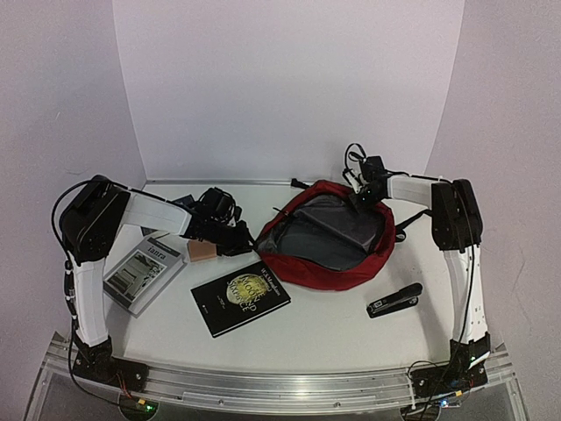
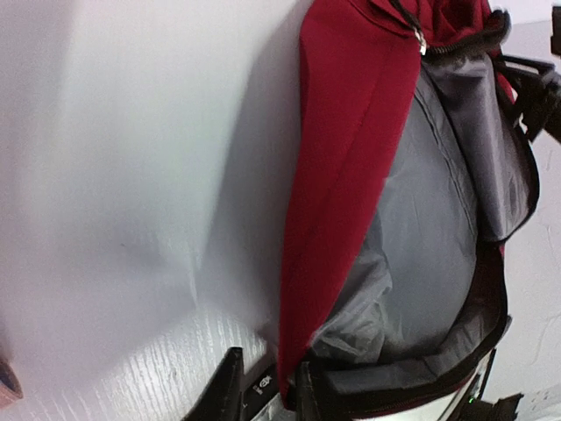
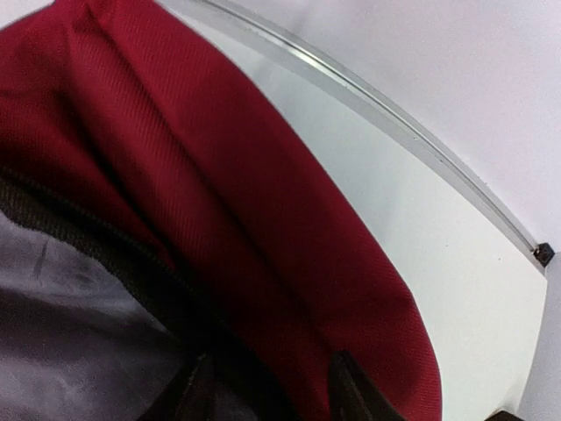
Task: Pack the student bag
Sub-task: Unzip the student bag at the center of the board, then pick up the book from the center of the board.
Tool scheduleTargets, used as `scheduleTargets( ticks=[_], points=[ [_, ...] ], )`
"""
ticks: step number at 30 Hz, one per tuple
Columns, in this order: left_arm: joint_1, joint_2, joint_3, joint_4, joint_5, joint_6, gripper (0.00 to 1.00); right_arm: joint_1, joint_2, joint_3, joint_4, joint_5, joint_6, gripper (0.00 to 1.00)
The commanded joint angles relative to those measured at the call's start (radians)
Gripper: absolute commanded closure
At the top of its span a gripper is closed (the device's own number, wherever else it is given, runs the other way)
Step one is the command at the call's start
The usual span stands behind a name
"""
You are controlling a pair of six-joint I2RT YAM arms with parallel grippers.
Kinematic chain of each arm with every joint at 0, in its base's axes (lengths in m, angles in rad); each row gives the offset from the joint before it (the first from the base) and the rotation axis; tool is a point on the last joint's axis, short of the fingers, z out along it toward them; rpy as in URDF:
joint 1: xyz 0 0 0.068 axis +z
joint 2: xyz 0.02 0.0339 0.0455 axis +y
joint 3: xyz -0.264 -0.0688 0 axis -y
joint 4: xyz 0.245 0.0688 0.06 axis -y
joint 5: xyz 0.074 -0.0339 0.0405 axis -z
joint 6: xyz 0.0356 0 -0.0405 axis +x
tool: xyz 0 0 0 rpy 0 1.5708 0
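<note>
Cut off: the left wrist view shows only the finger ends of the left hand (image 2: 267, 373) at its lower edge. The right wrist view crops the right hand (image 3: 267, 390) the same way.
Hard to make out: a flat dark-blue thing lies behind the left forearm and is partly covered by it. What it is cannot be told.
Student bag (image 1: 351, 267): lies on the bench (image 1: 324, 338), right of centre, with its mouth open upward.
Bag interior: folded grey lining, deep in shadow. Any contents cannot be made out.
Left arm: reaches low across from the left, with its hand at the bag's left rim.
Left hand state: fingers a little apart, the red edge between them. Whether they pinch it cannot be told.
Right arm: elbow raised, forearm reaching leftward to the bag's far right rim.
Right hand state: open, with the fingers well apart on either side of the zippered rim.
Nearby: a black book (image 1: 239, 296) sits just beside the bag's near left. A stapler (image 1: 394, 300) lies near its right side, and a booklet (image 1: 145, 270) lies beneath the left arm.
</note>
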Motion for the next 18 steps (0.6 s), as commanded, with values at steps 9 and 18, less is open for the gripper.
scheduleTargets(
  ticks=[9, 18],
  points=[
    [0.025, -0.203, 0.056, -0.106, -0.061, 0.074, 0.26, -0.01, -0.212, -0.016, -0.073, -0.104, 0.128, 0.08],
    [0.108, -0.427, -0.067, -0.252, -0.141, 0.075, 0.0, -0.008, -0.349, -0.016, -0.191, -0.333, 0.284, 0.02]
  ],
)
